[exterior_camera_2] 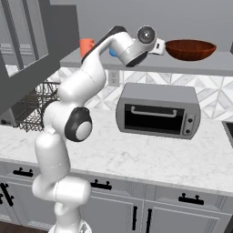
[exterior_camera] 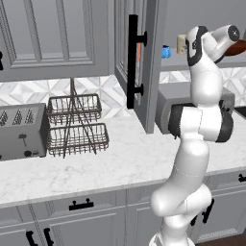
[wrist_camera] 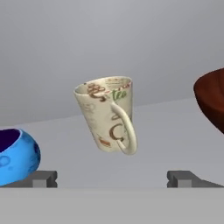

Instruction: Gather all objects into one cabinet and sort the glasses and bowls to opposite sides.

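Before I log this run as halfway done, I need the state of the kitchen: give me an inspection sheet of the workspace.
Surface: grey cabinet shelf above the marble counter.
Job's things: beige mug upright on the shelf, handle toward the camera; blue cup on one side of it, red-brown bowl on the other; orange cup at the shelf's far end.
Clutter: toaster oven, toaster, wire basket rack.
Hand: hand open, facing the mug, holding nothing.
Cables: nothing seen.
Surroundings: cabinet door swung open.
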